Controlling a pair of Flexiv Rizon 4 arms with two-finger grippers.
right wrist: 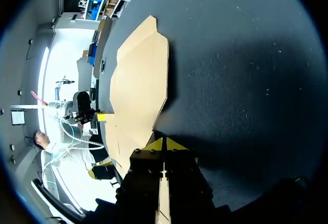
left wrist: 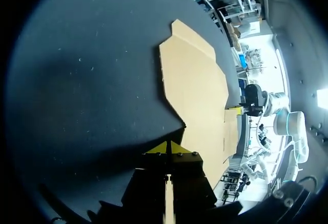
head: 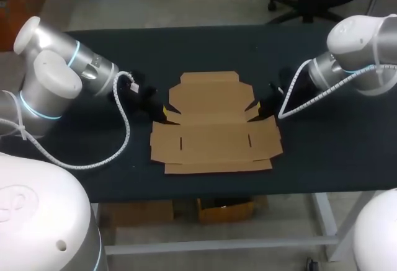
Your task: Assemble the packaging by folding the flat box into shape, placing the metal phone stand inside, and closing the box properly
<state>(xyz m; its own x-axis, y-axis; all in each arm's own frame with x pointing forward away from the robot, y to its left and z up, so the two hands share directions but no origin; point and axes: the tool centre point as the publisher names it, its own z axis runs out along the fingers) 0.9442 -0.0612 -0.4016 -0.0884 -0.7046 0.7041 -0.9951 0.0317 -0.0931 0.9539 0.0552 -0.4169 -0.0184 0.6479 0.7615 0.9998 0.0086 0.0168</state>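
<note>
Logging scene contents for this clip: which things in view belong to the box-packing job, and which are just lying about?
Job: flat cardboard box; left claw and right claw, at its two side edges. Phone stand not in view.
Not of the job: black table, bearing the box.

Robotics lab bench. You have a black-topped table [head: 322, 159] on a bare metal frame. Your left arm [head: 56, 79] and right arm [head: 360, 48] flank it, with coiled cables [head: 127, 131] exposed.

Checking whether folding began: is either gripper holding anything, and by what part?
Nothing looks held: left gripper and right gripper are shut, at side notches of the flat box.
</note>
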